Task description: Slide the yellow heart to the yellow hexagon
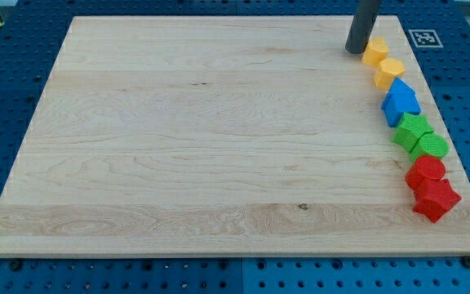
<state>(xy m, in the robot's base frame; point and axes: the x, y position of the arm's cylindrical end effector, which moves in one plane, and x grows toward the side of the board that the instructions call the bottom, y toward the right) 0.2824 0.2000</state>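
Observation:
My tip (355,51) rests on the board at the view's top right, touching or almost touching the left side of the yellow heart (374,51). The yellow hexagon (389,72) lies just below and to the right of the heart, and the two yellow blocks touch. The two shapes are hard to tell apart at this size. Both sit at the top of a line of blocks along the board's right edge.
Below the yellow pair, the line runs down the right edge: two blue blocks (400,102), two green blocks (420,137) and two red blocks (431,186), the lowest star-like. The wooden board (202,139) lies on a blue perforated table. A black-and-white marker (423,37) sits off the top right corner.

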